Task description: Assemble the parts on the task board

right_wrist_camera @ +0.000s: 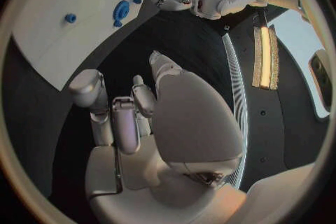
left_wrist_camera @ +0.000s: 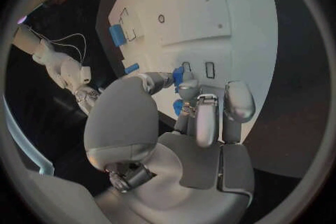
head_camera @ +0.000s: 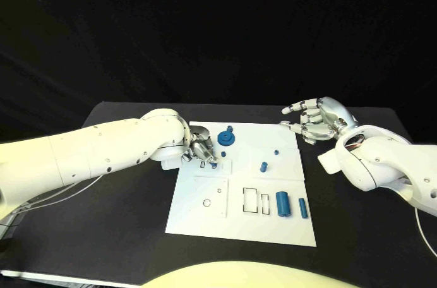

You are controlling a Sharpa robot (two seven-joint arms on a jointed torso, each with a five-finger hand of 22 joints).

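A small blue part [left_wrist_camera: 178,75] is pinched by the left hand [head_camera: 201,150] over the task board [head_camera: 205,209], apparently for seating; the right hand [head_camera: 316,119] is held aside, fingers curled, empty.

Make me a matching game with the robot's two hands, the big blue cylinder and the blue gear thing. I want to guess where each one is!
Things:
1. left hand
2. right hand
3. big blue cylinder
4. blue gear

Places:
A. lying near the task board's front edge
B. beyond the board's far right corner, holding nothing
C. over the board's left side, fingers at a small blue part
D. at the board's far edge

Pairs: 1-C, 2-B, 3-A, 4-D
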